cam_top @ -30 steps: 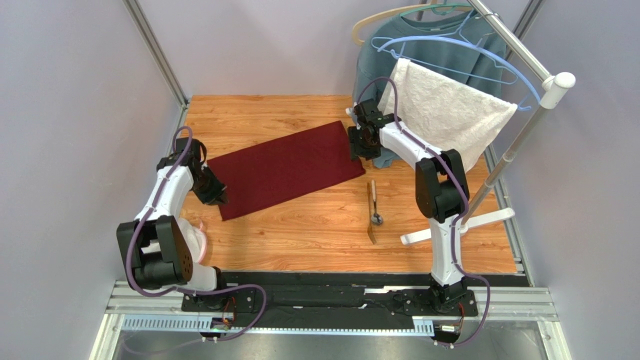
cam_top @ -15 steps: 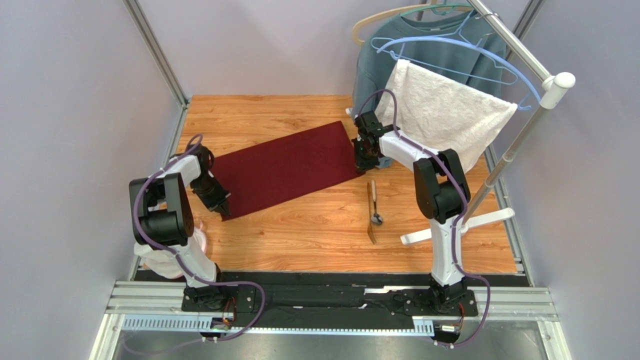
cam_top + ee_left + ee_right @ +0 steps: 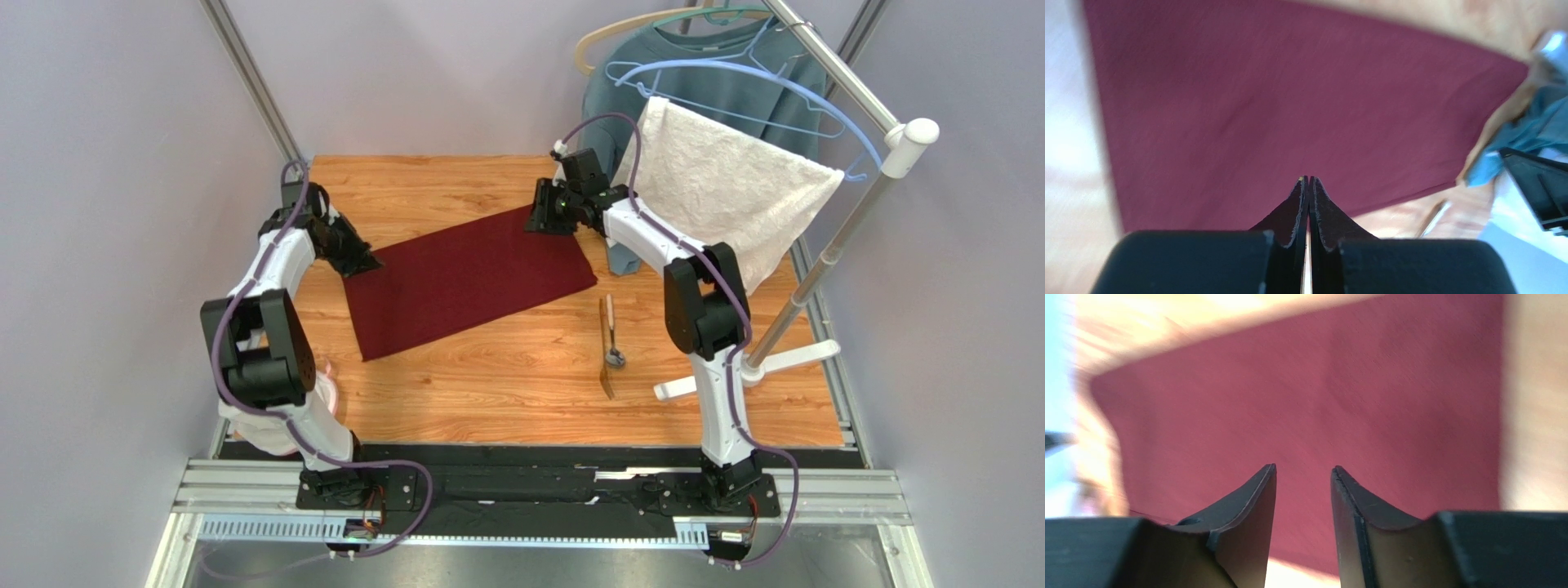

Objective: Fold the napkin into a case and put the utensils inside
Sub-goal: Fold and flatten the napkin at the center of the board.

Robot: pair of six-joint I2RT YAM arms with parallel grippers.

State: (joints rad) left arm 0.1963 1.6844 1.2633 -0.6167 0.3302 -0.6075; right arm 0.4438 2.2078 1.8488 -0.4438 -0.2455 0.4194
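From the top view, the napkin (image 3: pixel 466 279) lies flat on the tabletop (image 3: pixel 491 392) as a long dark red strip. Its long way runs from 8 o'clock up to 2 o'clock. Your left claw (image 3: pixel 359 261) sits at the far corner on the 10 o'clock end. Your right claw (image 3: pixel 537 221) sits at the far corner on the 2 o'clock end. So each arm is next to its own end of the far long edge, and I think that edge is the one to pick up for the next fold. The utensils (image 3: pixel 608 347) lie side by side at 4 o'clock from the napkin, apart from it and nearer your right arm. From up here the claw bodies hide their own tips, so you cannot tell if they touch the cloth.

In the left wrist view, the left claw (image 3: pixel 1308 179) is pinched shut, tip to tip. I see no cloth between the tips. The napkin (image 3: pixel 1290 110) spreads out ahead at 12 o'clock. The picture is blurry, and the thin streak at 4 o'clock is too smeared to name.

In the right wrist view, the right claw (image 3: pixel 1303 468) has a narrow gap and holds nothing. The napkin (image 3: pixel 1352 398) fills the view ahead at 12 o'clock. This picture is blurry too, and no utensils show.
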